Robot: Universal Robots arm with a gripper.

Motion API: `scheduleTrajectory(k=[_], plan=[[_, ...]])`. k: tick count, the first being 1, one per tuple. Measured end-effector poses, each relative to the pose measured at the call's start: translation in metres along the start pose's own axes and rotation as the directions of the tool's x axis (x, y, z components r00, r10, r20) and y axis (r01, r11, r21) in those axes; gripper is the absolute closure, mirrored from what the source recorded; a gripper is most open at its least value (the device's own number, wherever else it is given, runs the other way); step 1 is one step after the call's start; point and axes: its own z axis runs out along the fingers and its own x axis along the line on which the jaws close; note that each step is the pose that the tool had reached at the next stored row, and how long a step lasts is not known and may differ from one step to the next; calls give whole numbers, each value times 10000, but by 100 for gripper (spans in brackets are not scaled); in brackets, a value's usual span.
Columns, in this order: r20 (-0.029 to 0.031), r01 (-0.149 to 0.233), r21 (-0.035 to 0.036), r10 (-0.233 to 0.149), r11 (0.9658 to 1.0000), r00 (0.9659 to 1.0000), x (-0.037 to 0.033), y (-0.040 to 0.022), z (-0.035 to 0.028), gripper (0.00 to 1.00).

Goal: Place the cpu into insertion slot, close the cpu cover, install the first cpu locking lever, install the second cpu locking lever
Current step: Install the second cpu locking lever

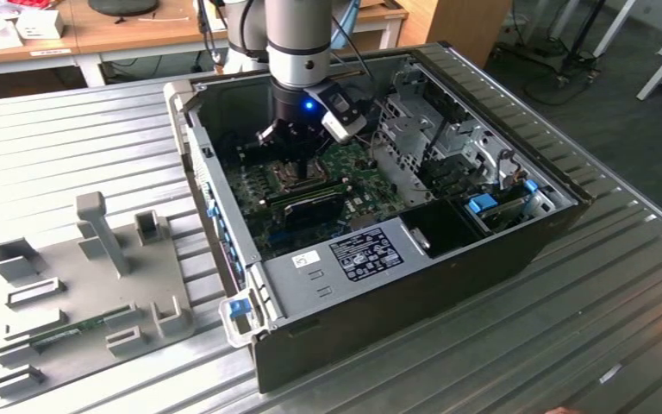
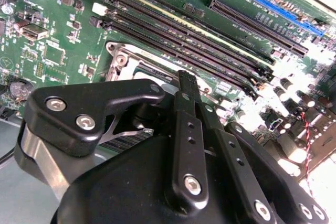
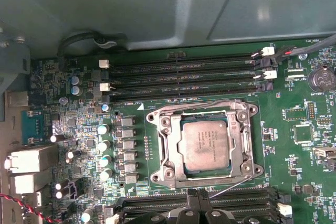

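Gripper [image 2: 185,85]: fingers together, holding nothing, just above the socket edge.
Cpu [image 3: 206,144]: seated in the slot [image 3: 170,145].
Cover [image 3: 206,110]: down around it.
Board [image 3: 299,156]: green.

Dull metal cpu [image 3: 206,145], shiny metal cpu cover [image 3: 173,145], matt black fingers [image 2: 187,85]

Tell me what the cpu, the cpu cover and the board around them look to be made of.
The cpu: apparently metal, a dull silvery-beige face with a soft, brushed-looking sheen. The cpu cover: looks like thin stamped steel, bright silver, catching light along its edges. The board: glossy green laminate, probably fibreglass circuit board, with fine pale traces and soldered parts.
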Motion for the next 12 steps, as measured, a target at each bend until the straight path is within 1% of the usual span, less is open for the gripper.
scheduleTrajectory(k=[7,12], plan=[[1,-1,-1,1,10000,10000,3,0,1,89],[0,0,1,0,10000,10000,36,-4,10,89]])
